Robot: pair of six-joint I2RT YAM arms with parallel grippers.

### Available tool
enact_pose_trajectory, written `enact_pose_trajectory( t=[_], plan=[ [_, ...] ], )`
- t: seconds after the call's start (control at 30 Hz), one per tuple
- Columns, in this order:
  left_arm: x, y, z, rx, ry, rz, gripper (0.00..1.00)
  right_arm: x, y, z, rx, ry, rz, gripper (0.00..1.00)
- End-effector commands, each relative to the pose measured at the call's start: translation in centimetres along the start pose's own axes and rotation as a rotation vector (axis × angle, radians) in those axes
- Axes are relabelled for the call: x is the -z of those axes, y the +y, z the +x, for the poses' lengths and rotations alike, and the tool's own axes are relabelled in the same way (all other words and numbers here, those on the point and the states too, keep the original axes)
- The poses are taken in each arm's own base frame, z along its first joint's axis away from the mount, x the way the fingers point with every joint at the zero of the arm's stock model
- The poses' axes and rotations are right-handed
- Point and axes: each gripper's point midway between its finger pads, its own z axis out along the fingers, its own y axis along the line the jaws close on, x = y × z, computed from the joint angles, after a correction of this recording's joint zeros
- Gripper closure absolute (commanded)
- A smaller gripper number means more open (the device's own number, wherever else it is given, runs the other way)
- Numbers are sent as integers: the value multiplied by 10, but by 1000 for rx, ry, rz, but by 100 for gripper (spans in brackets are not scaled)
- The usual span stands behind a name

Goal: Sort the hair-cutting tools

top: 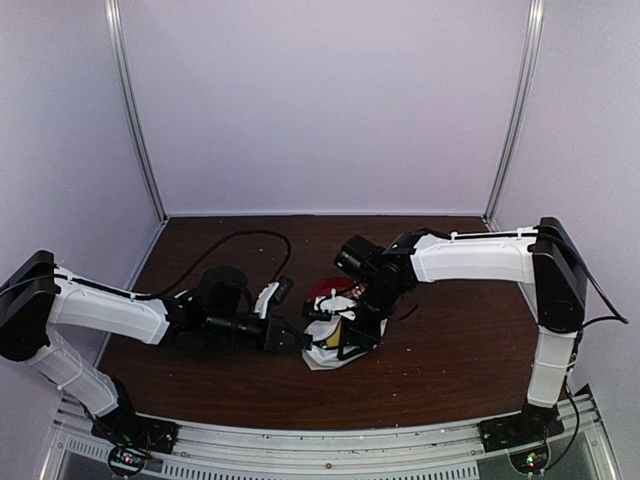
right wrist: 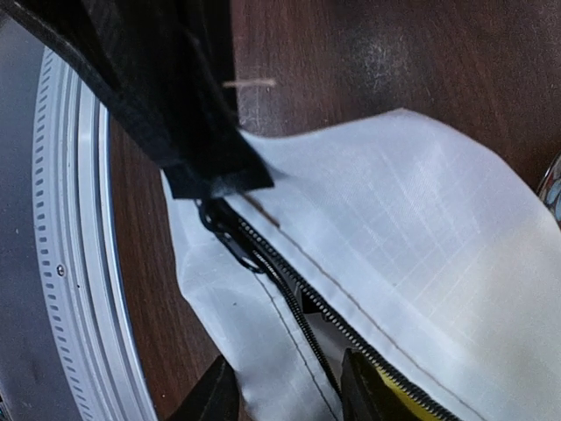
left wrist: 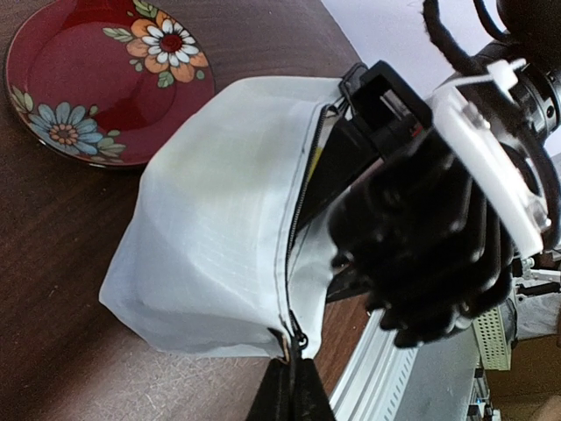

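Observation:
A white zip pouch (top: 325, 352) lies on the brown table, its zipper (right wrist: 298, 289) partly undone. My left gripper (left wrist: 294, 390) is shut on the pouch's corner at the zipper's end; it also shows in the top view (top: 298, 340). My right gripper (right wrist: 285, 395) is open at the pouch's mouth, one finger (right wrist: 364, 386) at the zip opening, the other (right wrist: 209, 395) outside the near lip. It looms over the pouch in the left wrist view (left wrist: 421, 254). Something yellow (right wrist: 396, 392) shows inside the pouch. No scissors, clipper or attachment block is in view.
A red plate with a flower pattern (left wrist: 88, 79) lies just beyond the pouch, partly hidden in the top view (top: 325, 290). A black cable (top: 235, 240) runs across the back left of the table. The table's metal front rail (right wrist: 79, 263) is close to the pouch.

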Motion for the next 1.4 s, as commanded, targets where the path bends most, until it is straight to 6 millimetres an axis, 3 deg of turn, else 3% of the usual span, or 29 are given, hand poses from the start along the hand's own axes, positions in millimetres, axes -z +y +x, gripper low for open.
enact_pose_trajectory(
  t=[0.0, 0.2, 0.23, 0.3, 0.43, 0.53, 0.63, 0.73, 0.83, 0.9, 0.97, 1.07, 1.23, 1.37],
  plan=[
    [-2, -10, -7, -41, -18, 37, 100, -1, -11, -7, 32, 0, 28, 64],
    [2, -10, -8, -54, -23, 26, 100, -6, -15, 6, 55, 50, 50, 68],
    [2, -9, -8, -54, -25, 22, 100, -6, -16, 8, 54, 61, 51, 82],
    [1, -8, -7, -51, -20, 18, 100, -1, -16, 7, 53, 60, 67, 91],
    [-3, 3, -1, -28, 3, -19, 100, 36, -15, -13, 100, -55, 205, 100],
    [-6, 12, 2, -9, 22, -48, 100, 74, -4, -31, 180, -130, 345, 100],
    [-9, 13, 1, -3, 28, -48, 100, 99, 7, -42, 244, -186, 470, 100],
    [-11, 9, -2, -6, 25, -35, 100, 101, 9, -41, 320, -177, 619, 100],
    [-6, 8, -7, -8, 0, -45, 100, 81, 8, -26, 335, -115, 626, 100],
    [1, 8, -10, -10, -31, -62, 100, 68, 13, -15, 330, -67, 563, 91],
    [9, 4, -16, -21, -64, -65, 100, 64, 17, -9, 313, -50, 513, 70],
    [17, -3, -17, -54, -63, -60, 100, 82, 23, -14, 254, -128, 448, 48],
    [33, -13, -13, -81, -99, -23, 100, 122, 27, -35, 75, -284, 265, 40],
    [43, -15, -10, -97, -121, -21, 100, 112, 34, -45, -97, -305, 52, 41]
  ],
)
